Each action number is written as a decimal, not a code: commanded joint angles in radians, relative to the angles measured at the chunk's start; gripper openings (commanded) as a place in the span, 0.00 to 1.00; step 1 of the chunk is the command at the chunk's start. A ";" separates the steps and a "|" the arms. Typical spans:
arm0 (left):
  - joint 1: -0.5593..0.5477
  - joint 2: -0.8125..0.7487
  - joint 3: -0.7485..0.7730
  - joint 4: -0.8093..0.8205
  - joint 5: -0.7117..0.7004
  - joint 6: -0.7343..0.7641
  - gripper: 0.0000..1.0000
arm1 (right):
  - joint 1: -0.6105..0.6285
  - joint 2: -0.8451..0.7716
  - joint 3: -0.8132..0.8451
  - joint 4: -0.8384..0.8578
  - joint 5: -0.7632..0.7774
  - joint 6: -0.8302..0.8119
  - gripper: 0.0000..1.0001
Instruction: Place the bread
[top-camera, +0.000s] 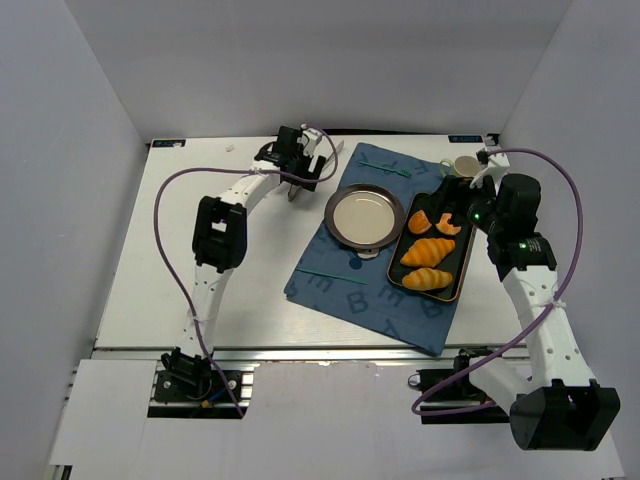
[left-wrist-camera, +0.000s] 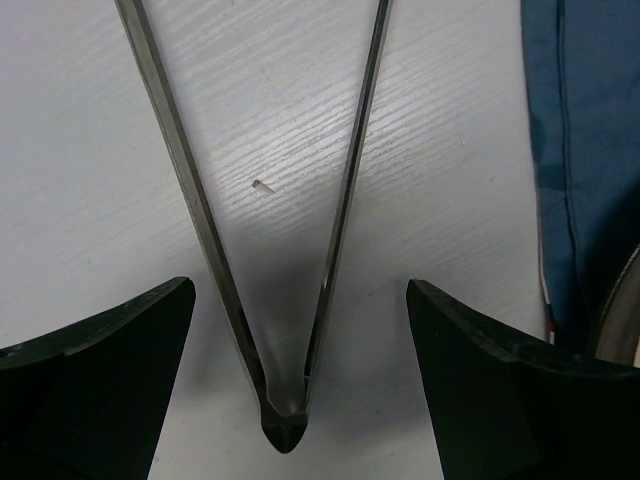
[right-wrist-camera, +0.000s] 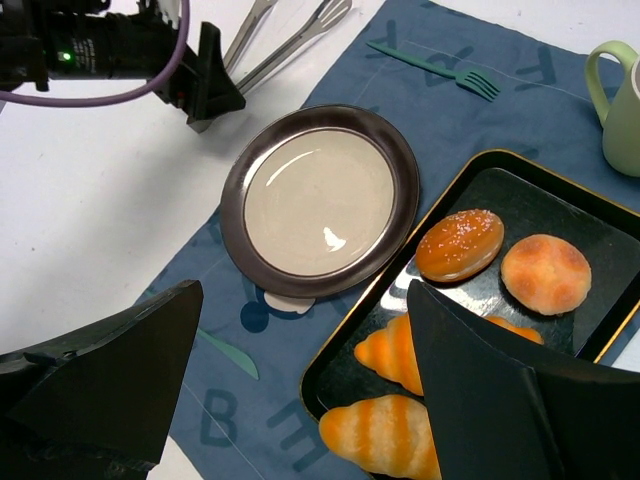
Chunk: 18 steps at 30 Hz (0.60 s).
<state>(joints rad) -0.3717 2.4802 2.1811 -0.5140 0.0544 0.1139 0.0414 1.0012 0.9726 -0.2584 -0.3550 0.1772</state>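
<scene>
The bread (right-wrist-camera: 459, 244) is a small oval golden roll lying on a black tray (right-wrist-camera: 560, 195); in the top view the bread (top-camera: 419, 221) is at the tray's far left. My right gripper (right-wrist-camera: 305, 325) is open and empty, hovering high above the table; in the top view my right gripper (top-camera: 458, 205) is over the tray's far end. My left gripper (left-wrist-camera: 300, 385) is open, its fingers (left-wrist-camera: 110, 380) on either side of the hinge end of metal tongs (left-wrist-camera: 285, 415) lying on the white table, without touching them.
A round plain bun (right-wrist-camera: 545, 273) and two croissants (right-wrist-camera: 385, 435) share the tray. An empty dark-rimmed plate (right-wrist-camera: 320, 195) sits on the blue cloth (right-wrist-camera: 250, 420) left of the tray. A green mug (right-wrist-camera: 622, 100) stands at the far right.
</scene>
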 joint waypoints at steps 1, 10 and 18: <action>-0.004 -0.020 0.032 0.025 -0.041 0.024 0.98 | 0.005 -0.013 0.032 0.053 -0.021 0.007 0.89; -0.004 0.043 0.083 -0.021 -0.088 0.038 0.98 | 0.003 -0.004 0.023 0.068 -0.038 0.019 0.89; -0.004 0.080 0.112 -0.012 -0.085 0.044 0.95 | 0.005 -0.001 0.000 0.090 -0.055 0.034 0.89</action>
<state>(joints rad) -0.3752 2.5664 2.2585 -0.5163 -0.0250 0.1429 0.0414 1.0016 0.9718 -0.2253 -0.3840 0.2008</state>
